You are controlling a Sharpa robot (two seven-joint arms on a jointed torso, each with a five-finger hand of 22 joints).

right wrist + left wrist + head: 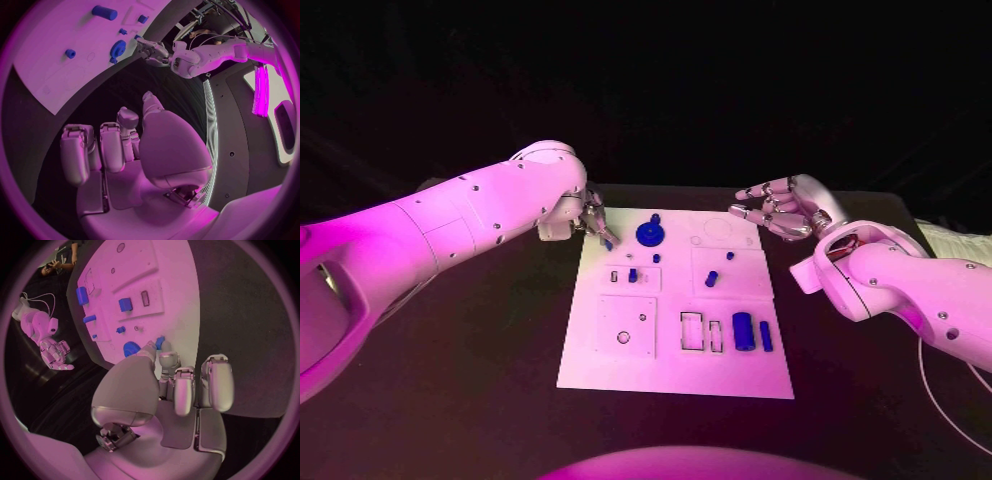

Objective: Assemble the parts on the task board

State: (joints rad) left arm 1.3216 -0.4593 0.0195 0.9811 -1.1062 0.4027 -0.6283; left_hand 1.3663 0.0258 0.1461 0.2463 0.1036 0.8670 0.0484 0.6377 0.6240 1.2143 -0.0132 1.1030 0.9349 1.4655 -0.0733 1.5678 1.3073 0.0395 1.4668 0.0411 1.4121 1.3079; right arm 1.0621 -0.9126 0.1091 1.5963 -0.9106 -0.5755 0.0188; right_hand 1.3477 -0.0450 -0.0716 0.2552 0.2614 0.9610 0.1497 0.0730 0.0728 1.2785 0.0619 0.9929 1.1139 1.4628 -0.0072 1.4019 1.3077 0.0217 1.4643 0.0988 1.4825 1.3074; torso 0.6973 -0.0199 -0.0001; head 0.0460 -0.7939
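- White board flat mid-table, long side running away from the robot, on the black table.
- Blue gear lying flat near the board's far edge, left of centre; also seen at and.
- Small blue pegs mid-board: one by a slot on the left half, one on the right half, a tiny one beyond it.
- Blue block and blue bar side by side near the board's right edge, close to outlined slots.
- Left hand at the board's far-left corner, fingers pointing down; small blue part pinched at the fingertips, just beside the gear.
- Same part visible at, right on the board's left edge.
- Right hand raised off the board's far-right corner, fingers loosely curled and apart, holding nothing.
- From the right wrist, fingers half bent over bare table, well apart from the board.
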